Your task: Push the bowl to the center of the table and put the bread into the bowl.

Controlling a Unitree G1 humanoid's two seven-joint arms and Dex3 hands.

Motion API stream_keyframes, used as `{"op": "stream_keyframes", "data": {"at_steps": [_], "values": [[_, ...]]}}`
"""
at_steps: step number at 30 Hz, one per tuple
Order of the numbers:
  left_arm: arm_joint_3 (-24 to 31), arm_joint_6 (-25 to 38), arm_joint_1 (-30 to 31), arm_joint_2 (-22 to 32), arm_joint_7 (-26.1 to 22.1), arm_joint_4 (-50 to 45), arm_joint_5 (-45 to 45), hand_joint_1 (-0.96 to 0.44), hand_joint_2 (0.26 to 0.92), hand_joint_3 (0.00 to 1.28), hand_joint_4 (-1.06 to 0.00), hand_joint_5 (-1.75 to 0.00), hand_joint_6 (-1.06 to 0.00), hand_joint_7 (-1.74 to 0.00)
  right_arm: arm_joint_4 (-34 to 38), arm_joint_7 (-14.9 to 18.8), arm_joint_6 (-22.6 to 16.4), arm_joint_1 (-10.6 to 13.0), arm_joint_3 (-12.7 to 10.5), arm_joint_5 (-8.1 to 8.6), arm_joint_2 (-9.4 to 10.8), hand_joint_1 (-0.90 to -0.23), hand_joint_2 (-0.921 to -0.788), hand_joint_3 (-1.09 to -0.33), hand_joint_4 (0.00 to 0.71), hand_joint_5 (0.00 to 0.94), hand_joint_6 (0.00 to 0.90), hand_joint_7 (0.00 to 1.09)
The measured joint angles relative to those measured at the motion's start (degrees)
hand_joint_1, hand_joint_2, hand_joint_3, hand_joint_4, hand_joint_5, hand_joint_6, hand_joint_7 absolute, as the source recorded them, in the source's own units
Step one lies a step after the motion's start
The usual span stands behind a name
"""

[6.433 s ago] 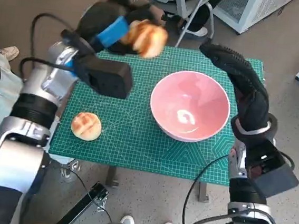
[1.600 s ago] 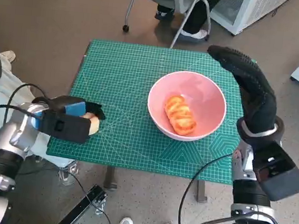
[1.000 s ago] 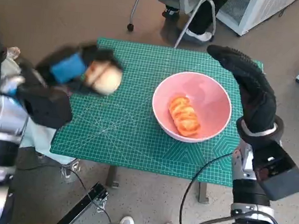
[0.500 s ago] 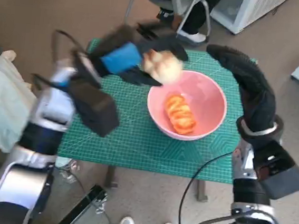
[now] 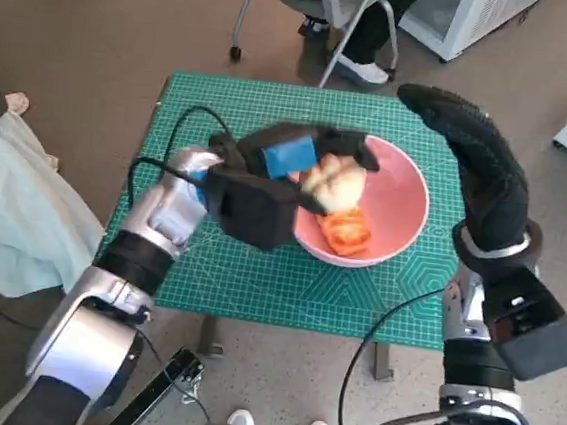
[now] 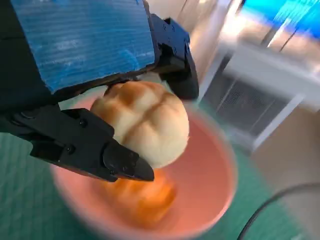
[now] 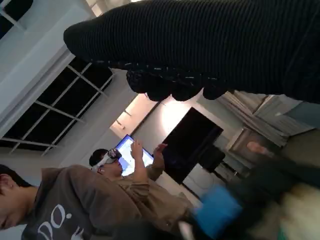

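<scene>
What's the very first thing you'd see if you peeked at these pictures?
Your eye goes straight to the round pale golden bread bun that the left robot hand, black with blue tape, holds over the pink bowl in the middle of the green cutting mat. An orange ridged bread already lies inside the bowl, and the right robot hand, in a black knitted glove, is raised high above the table, to the right of the bowl.

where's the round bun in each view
Head view: bun in the left hand, over the bowl's left side.
Left wrist view: bun fills the centre, gripped between the black fingers.
Right wrist view: only a pale blur in one corner; cannot tell.
Shared landmark: the hand's blue tape.
</scene>
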Motion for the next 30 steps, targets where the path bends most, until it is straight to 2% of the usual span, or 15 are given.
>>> {"op": "stream_keyframes", "data": {"at_steps": [7, 13, 18, 19, 20, 23, 26, 30], "values": [[0.61, 0.46, 0.02, -1.06, 0.39, 1.27, -0.2, -0.23, 0.826, 0.1, -0.05, -0.02, 0.0, -0.48, 0.06, 0.0, -0.81, 0.14, -0.5, 0.03, -0.01, -0.667, -0.921, -0.78, 0.301, 0.002, -0.001, 0.8], [3.82, -4.43, 0.22, -2.15, 1.89, 2.58, -4.14, -0.29, 0.845, 0.08, -0.09, -0.03, -0.02, -0.51, 0.3, -0.02, -1.13, 0.13, -0.72, 0.05, -0.01, -0.658, -0.921, -0.778, 0.302, 0.002, -0.001, 0.81], [8.87, -9.72, 1.56, -2.98, 3.73, 2.76, -9.9, -0.35, 0.904, 0.05, -0.24, -0.06, -0.15, -0.53, 0.25, -0.45, -1.03, 0.13, -1.06, 0.09, 0.0, -0.654, -0.921, -0.775, 0.302, 0.002, 0.0, 0.81], [9.37, -10.2, 1.72, -3.08, 4.02, 2.75, -10.56, -0.36, 0.918, 0.06, -0.35, -0.07, -0.23, -0.49, 0.24, -0.53, -1.01, 0.13, -1.1, 0.09, 0.0, -0.656, -0.921, -0.775, 0.303, 0.002, 0.003, 0.81], [12.22, -12.17, 2.61, -3.66, 5.74, 2.28, -13.2, -0.36, 0.919, 0.08, -0.39, -0.09, -0.25, -0.49, -0.05, -1.21, -0.69, 0.14, -1.44, 0.06, 0.0, -0.658, -0.921, -0.775, 0.304, 0.003, 0.006, 0.81], [16.2, -12.99, 5.74, -5.6, 6.81, -1.98, -19.05, -0.35, 0.92, 0.12, -0.44, -0.1, -0.28, -0.49, -0.96, -3.01, 0.32, 0.2, -1.62, -0.36, 0.24, -0.659, -0.921, -0.775, 0.306, 0.004, 0.01, 0.82], [19.69, -13.65, 9.6, -8.61, 8.49, -8.48, -25.31, -0.34, 0.921, 0.16, -0.44, -0.1, -0.25, -0.54, -2.16, -5.31, 1.57, 0.2, -1.93, -1.38, 0.4, -0.657, -0.921, -0.777, 0.308, 0.005, 0.015, 0.82], [21.86, -13.26, 13.99, -11.41, 9.87, -17.42, -30.79, -0.34, 0.921, 0.21, -0.4, -0.1, -0.14, -0.71, -4.2, -8.07, 3.62, 0.27, -1.98, -2.73, 1.06, -0.648, -0.921, -0.781, 0.314, 0.007, 0.02, 0.82]]}}
